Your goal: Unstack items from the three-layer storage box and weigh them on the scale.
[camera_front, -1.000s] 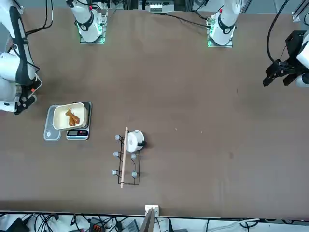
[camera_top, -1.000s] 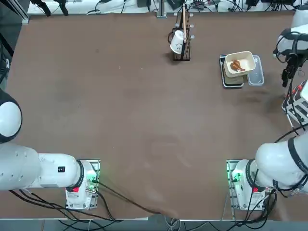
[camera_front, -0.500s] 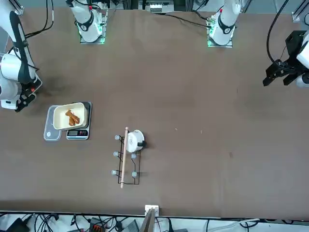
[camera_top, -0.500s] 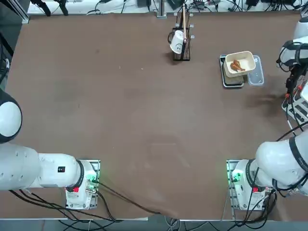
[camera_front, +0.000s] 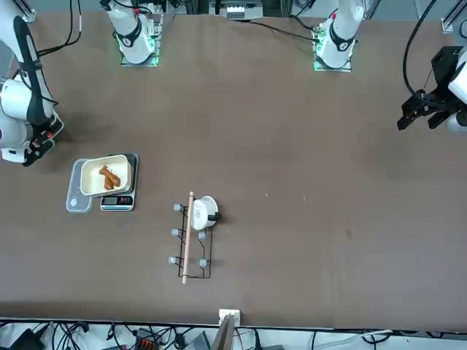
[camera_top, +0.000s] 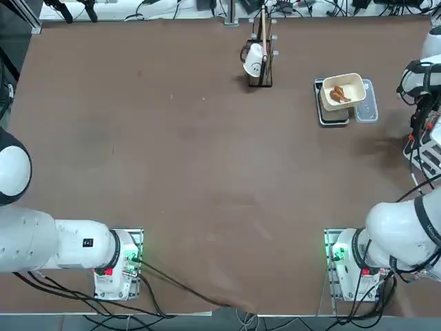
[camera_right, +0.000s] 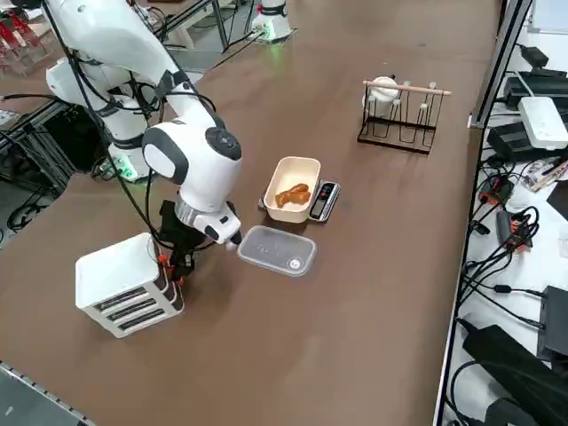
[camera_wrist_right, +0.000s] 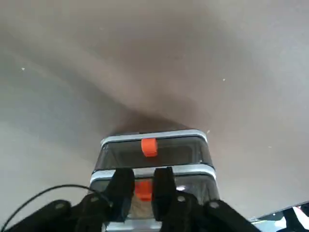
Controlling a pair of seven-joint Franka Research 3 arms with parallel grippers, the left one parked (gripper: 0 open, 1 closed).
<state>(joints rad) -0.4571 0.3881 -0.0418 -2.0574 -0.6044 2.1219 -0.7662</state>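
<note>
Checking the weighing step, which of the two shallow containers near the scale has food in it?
The cream tray, sitting on the scale, holds the orange-brown piece. The clear plastic container beside it lies on the table with no such piece.

Even, bright overhead light; soft shadows under the arms; wrist view's table [camera_wrist_right: 193,58] blurred, hazy.

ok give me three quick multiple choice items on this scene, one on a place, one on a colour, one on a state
1. Where is the cream tray?
A. on the scale
B. on the storage box
C. on the cup stand

2. What colour are the box's clips?
A. blue
B. orange-red
C. green

3. The clear container is:
A. stacked on the tray
B. held by the right tool
C. lying on the table

1 A: the scale's display sticks out beside it.
2 B: the wrist view shows them.
3 C: it lies beside the tray.
</note>
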